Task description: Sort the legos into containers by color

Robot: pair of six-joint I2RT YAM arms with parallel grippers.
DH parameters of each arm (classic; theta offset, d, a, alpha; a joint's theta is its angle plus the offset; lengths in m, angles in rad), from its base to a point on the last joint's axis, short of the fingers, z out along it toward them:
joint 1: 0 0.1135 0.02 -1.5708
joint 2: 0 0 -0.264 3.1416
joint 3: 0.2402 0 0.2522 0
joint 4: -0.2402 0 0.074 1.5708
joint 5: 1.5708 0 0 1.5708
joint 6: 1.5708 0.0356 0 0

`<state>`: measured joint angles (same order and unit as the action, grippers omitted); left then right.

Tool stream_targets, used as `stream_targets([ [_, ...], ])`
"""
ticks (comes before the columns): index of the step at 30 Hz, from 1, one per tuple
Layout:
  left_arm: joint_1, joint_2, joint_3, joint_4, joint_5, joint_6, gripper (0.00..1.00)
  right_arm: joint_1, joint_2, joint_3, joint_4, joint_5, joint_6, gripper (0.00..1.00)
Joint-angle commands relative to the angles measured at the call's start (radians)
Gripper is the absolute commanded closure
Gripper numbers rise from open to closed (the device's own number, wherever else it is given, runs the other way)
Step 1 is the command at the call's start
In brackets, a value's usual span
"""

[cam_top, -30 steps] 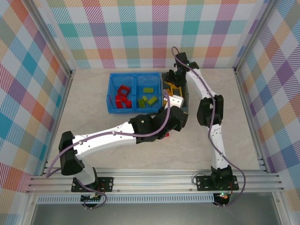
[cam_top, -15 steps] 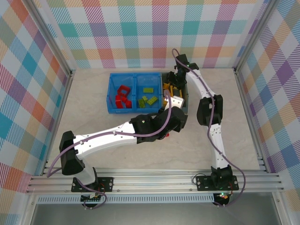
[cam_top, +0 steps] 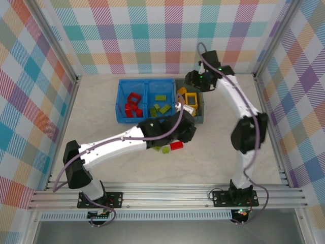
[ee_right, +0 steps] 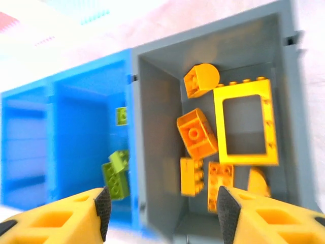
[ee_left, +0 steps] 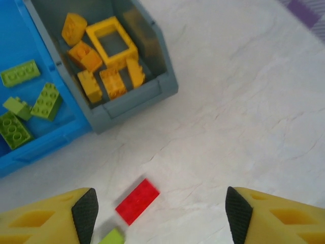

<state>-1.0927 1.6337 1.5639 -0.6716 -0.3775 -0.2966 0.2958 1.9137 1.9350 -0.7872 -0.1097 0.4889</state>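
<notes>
A red lego (ee_left: 137,201) and a lime green lego (ee_left: 112,237) lie loose on the table in front of the containers. My left gripper (ee_left: 161,216) hangs open above the table, the red brick just inside its left finger, untouched. The dark grey bin (cam_top: 199,116) holds several yellow-orange legos, among them a hollow frame (ee_right: 245,122). The blue bin (cam_top: 121,101) has red legos (cam_top: 133,104) in its left compartment and green legos (cam_top: 160,108) in its right one. My right gripper (ee_right: 165,211) is open and empty above the grey bin's wall next to the blue bin.
The two bins stand side by side at the back middle of the table. Metal frame posts and checked walls close the workspace on three sides. Bare tabletop (ee_left: 244,101) lies right of the grey bin.
My right gripper has risen out of the grey bin toward the back right. The left arm has shifted slightly lower, uncovering the red and green bricks on the table.
</notes>
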Motion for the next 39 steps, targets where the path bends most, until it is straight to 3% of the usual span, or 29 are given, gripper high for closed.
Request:
stream_targets([
  [1,0.09,0.001,-0.03,-0.108,0.254,0.224,0.28,0.014,-0.29,-0.264,0.088,0.037,0.02,0.4],
  [5,0.157,0.08,-0.023,-0.18,0.36,0.42,0.28,0.054,-0.649,-0.628,0.112,0.003,0.068,0.35],
  [8,0.192,0.14,-0.021,-0.187,0.438,0.543,0.28,0.077,-0.883,-0.805,0.048,-0.08,0.113,0.31],
  [16,0.206,0.359,0.078,-0.246,0.425,0.687,0.28,0.08,-1.232,-0.951,-0.243,-0.278,0.208,0.22],
  [20,0.206,0.42,0.095,-0.227,0.4,0.695,0.27,0.081,-1.269,-0.895,-0.337,-0.281,0.199,0.22],
  [28,0.208,0.505,0.106,-0.188,0.387,0.676,0.29,0.08,-1.266,-0.864,-0.332,-0.281,0.211,0.22],
  [34,0.205,0.538,0.102,-0.171,0.379,0.65,0.44,0.08,-1.266,-0.874,-0.327,-0.275,0.21,0.23],
  [39,0.198,0.506,0.055,-0.12,0.39,0.621,0.68,0.08,-1.261,-0.898,-0.308,-0.279,0.21,0.24],
])
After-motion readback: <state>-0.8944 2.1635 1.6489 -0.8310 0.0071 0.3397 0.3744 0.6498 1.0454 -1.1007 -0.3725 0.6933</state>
